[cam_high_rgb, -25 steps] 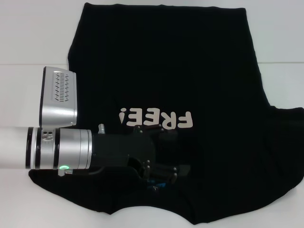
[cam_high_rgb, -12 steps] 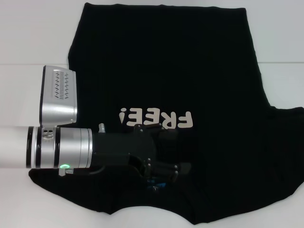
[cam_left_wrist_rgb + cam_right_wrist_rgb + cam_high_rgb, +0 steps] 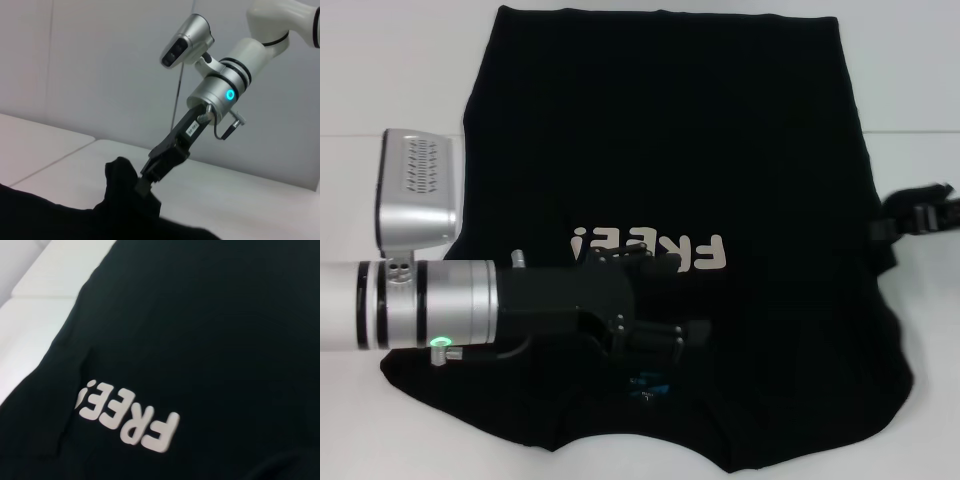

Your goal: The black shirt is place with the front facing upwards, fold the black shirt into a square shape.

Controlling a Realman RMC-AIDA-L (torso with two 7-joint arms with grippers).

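Right end effector [image 3: 145, 182] pinches black shirt [image 3: 670, 130] sleeve edge, apparently; shirt body lies inboard. Left end effector [image 3: 655, 345] over chest, closure unclear.

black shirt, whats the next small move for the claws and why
Probably carry the right sleeve inward over the chest. The right claw has pinched the black shirt at its right edge, cloth bunched up off the table. The left claw hovers over the chest, below the FREE! letters, its grip unclear.
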